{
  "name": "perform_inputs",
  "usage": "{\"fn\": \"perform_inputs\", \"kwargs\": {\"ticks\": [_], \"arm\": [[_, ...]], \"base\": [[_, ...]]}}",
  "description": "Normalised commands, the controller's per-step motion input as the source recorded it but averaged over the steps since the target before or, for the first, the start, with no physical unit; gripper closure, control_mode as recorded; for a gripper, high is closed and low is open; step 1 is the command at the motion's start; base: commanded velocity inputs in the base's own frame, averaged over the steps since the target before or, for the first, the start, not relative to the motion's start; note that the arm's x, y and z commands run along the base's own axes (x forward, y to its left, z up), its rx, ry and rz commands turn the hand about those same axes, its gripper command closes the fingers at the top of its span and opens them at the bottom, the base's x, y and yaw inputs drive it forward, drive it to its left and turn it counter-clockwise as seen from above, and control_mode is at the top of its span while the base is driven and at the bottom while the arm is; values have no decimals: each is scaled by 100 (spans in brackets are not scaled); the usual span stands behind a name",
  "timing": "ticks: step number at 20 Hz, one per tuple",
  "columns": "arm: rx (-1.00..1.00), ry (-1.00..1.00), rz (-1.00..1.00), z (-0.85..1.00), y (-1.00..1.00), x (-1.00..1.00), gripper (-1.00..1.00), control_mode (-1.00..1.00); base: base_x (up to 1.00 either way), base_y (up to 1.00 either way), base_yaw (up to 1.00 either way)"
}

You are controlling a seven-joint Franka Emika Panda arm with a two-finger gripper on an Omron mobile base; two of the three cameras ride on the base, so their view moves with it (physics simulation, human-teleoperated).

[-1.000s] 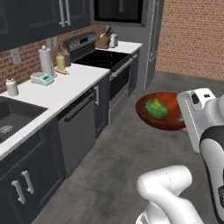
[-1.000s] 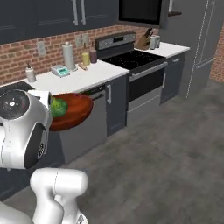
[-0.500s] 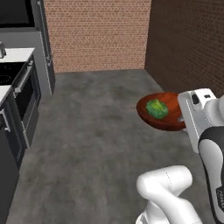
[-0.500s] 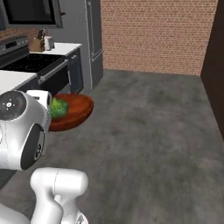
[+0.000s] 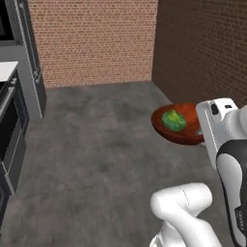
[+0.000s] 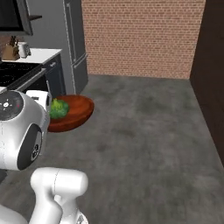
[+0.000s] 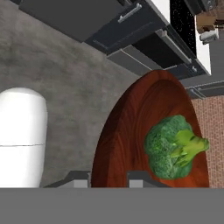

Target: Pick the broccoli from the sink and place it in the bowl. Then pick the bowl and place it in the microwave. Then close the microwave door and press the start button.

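- Claw [image 7: 109, 177] is pinching the near rim of the bowl [image 7: 144, 131]; in the hand view I see its two tips astride the edge, one inside and one outside.
- I see the bowl carried level in the air, out in front of the arm, well above the grey floor [image 5: 96, 140].
- I see the broccoli [image 7: 173, 146] lying inside the bowl, off to one side of its middle and touching the inner wall.
- I judge the first step done and the second in hand: the bowl is lifted and on its way to the microwave.
- Off at the edge I make out a stove [image 6: 13, 74] and a tall grey fridge [image 6: 76, 43]; a dark panel [image 6: 15, 17] hangs above the stove, though I cannot tell whether it is the microwave.
- Next, I think the base has to bring the microwave opening within reach, with the bowl kept flat so the broccoli stays in.
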Motion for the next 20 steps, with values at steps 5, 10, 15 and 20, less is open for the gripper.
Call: {"fn": "perform_inputs", "kwargs": {"ticks": [5, 10, 15, 20], "arm": [[0, 0, 0, 0, 0, 0, 100, 100], [0, 0, 0, 0, 0, 0, 100, 100], [0, 0, 0, 0, 0, 0, 100, 100], [0, 0, 0, 0, 0, 0, 100, 100]], "base": [[100, -43, 7], [100, -63, 16], [100, -76, 37], [98, -66, 61]]}}
